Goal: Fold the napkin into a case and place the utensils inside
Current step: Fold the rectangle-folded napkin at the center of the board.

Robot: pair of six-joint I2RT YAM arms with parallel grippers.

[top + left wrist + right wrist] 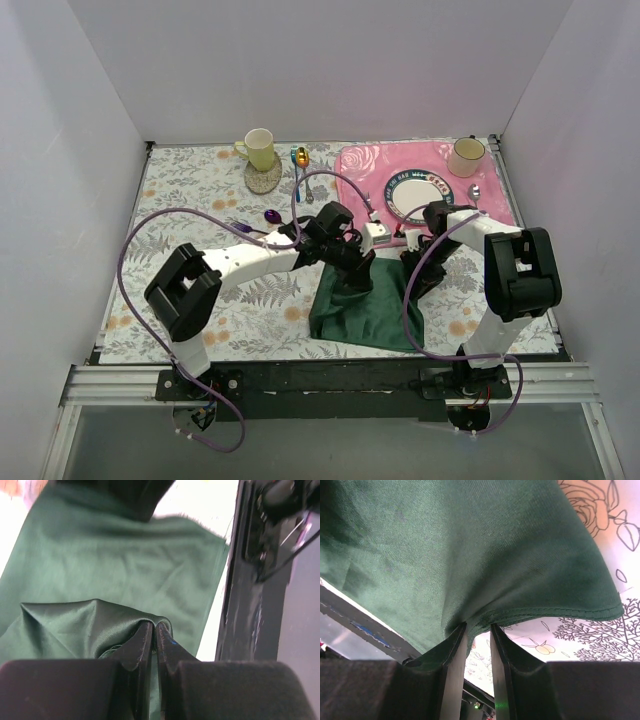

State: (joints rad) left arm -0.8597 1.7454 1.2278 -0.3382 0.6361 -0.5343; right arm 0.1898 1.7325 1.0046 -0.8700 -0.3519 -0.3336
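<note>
My left gripper [154, 632] is pinched tight on a raised fold of the napkin [365, 318], jaws nearly touching with green cloth bunched between them. My right gripper [479, 630] stands narrow, clamped on the hemmed edge, and the cloth hangs from it above the floral table [600, 630]. Only the top view shows the whole picture: both of my grippers sit over the napkin's far edge, near the front middle of the table. The purple spoon [272, 216] lies well apart to the left. A thin purple streak [240, 226] just beside it may be the fork.
</note>
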